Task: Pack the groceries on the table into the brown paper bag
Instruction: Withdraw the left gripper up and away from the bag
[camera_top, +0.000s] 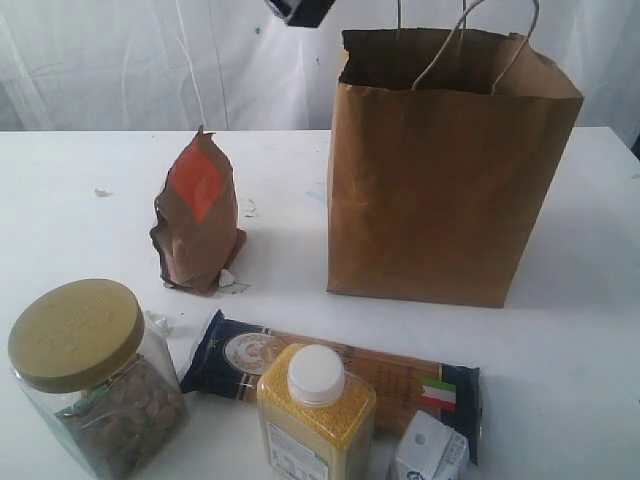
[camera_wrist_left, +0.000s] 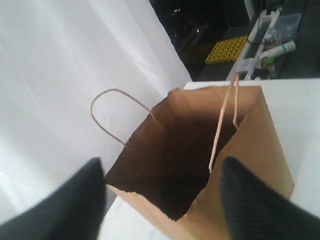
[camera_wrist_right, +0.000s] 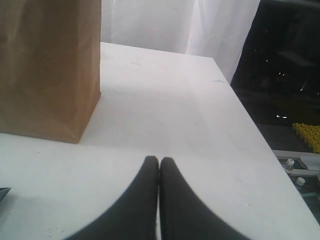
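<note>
Far left, we see a clear jar of dark contents with a gold lid (camera_top: 95, 380) on the wide white tabletop (camera_top: 570, 350). Behind it stands a crumpled brown orange-labelled pouch (camera_top: 198, 215). A long blue-ended spaghetti pack (camera_top: 235, 355) lies flat, with a yellow-grain bottle with white cap (camera_top: 315, 415) and a small white carton (camera_top: 430, 452) in front. The tall brown paper bag (camera_top: 450, 180) stands open-mouthed. Our left gripper (camera_wrist_left: 162, 167) hangs over it, fingers apart and empty. Our right gripper (camera_wrist_right: 159, 161) is closed on nothing near the bag's base.

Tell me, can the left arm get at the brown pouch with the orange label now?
Probably yes. The left end effector hangs open and empty above the brown paper bag. The orange-labelled pouch stands on the arm's own side, apart from the bag, with nothing above it or crowding it.
</note>
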